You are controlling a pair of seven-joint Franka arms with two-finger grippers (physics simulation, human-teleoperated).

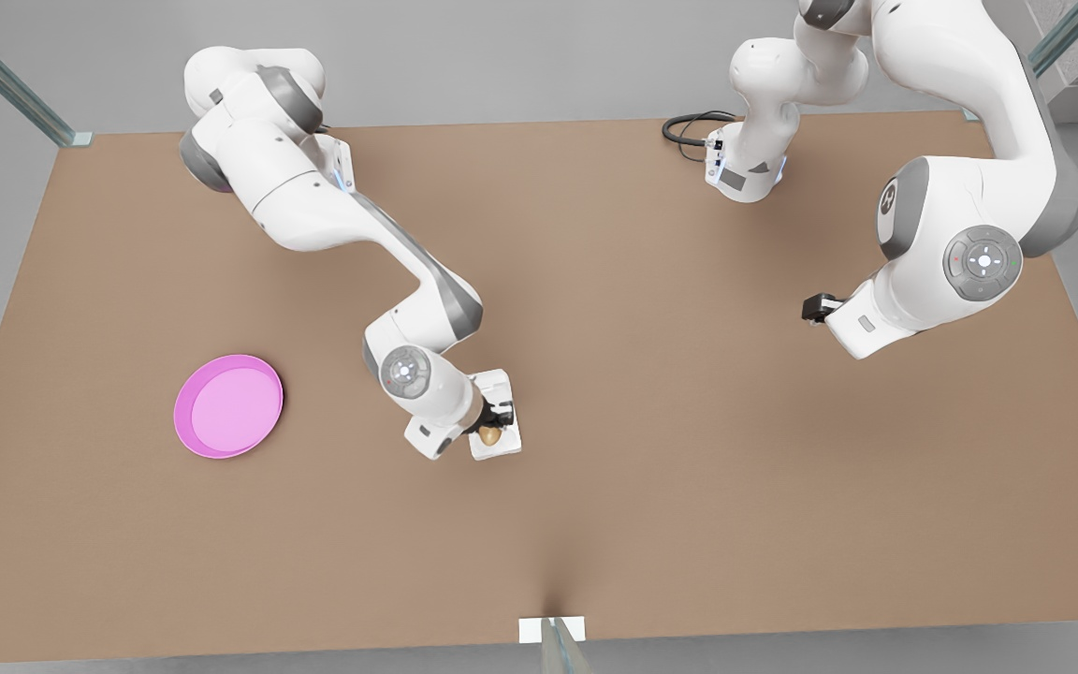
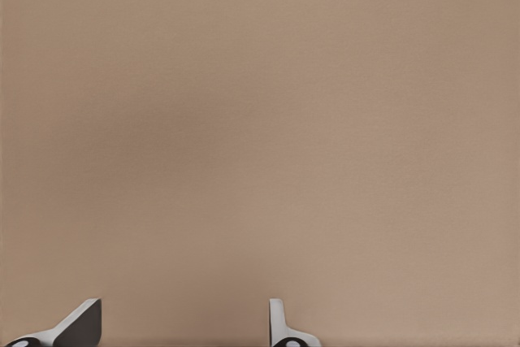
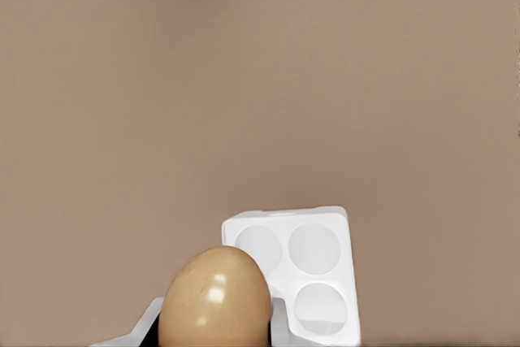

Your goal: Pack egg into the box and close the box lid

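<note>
My right gripper (image 1: 492, 423) is shut on the tan-brown egg (image 1: 489, 435), holding it just above the white box (image 1: 499, 384) near the table's middle. In the right wrist view the egg (image 3: 215, 298) sits between my fingertips (image 3: 148, 321), and the box (image 3: 345, 225) lies open just beyond it with three empty round cups showing. In the front view the arm covers part of the box, so I cannot tell the box lid from the tray. My left gripper (image 1: 815, 307) waits open above bare table at the front view's right, its fingertips (image 2: 81, 324) spread wide apart.
A round pink plate (image 1: 228, 405) lies on the brown table (image 1: 651, 449) at the front view's left. A black cable (image 1: 689, 126) loops by the far arm base. Glass posts stand at the table's corners and front edge.
</note>
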